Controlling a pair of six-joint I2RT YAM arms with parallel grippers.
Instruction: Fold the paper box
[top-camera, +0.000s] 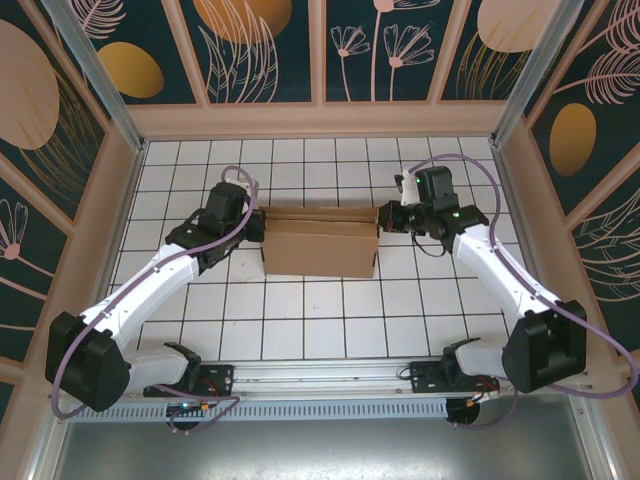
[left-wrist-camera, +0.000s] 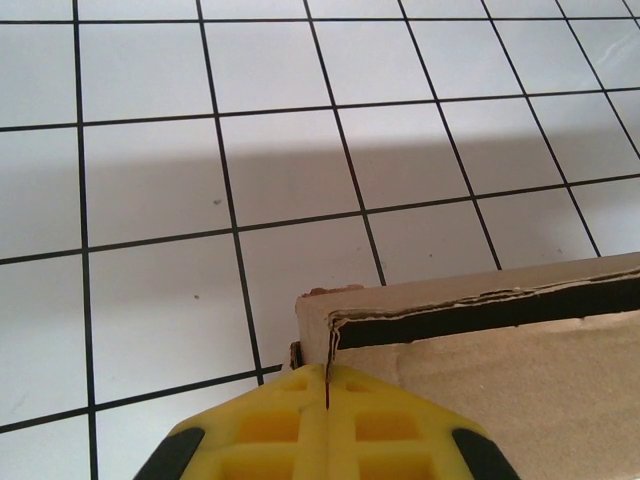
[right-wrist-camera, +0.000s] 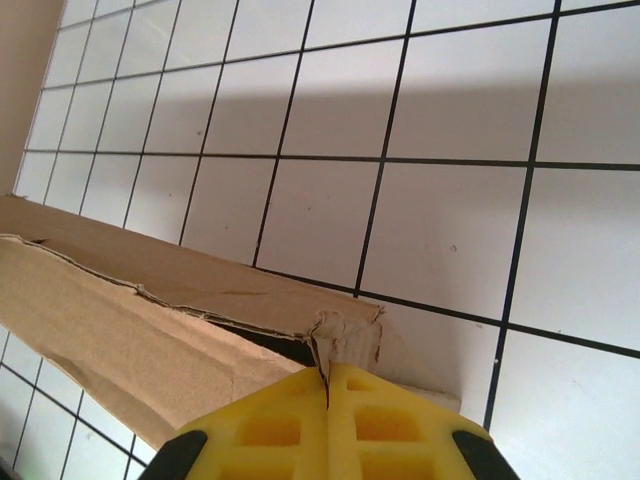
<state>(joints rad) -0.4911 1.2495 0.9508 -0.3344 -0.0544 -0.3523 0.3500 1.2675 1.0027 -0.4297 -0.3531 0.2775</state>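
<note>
Now the paper box (top-camera: 320, 250), a shallow rectangular form of plain brown corrugated cardboard, lies in the middle of the white tabletop (top-camera: 300, 330) with black grid lines. Its long axis goes from left to right, across the two arms. The left end effector (top-camera: 257, 226), with yellow fingers, is at the left short end of the box, at the far corner. The right end effector (top-camera: 387, 218) is at the right short end, also at the far corner. So the box lies between them, inward from each one, and neither arm is clearly nearer.

Both have the fingers pressed together. In each wrist view the closed tips meet a ragged corner edge of the cardboard, and this edge is in line with the seam between the fingers. Whether a thin layer is nipped inside, I cannot tell.

I judge that the coming move depends on this symmetry: each arm should work on its own end, folding inward along the long axis.
</note>
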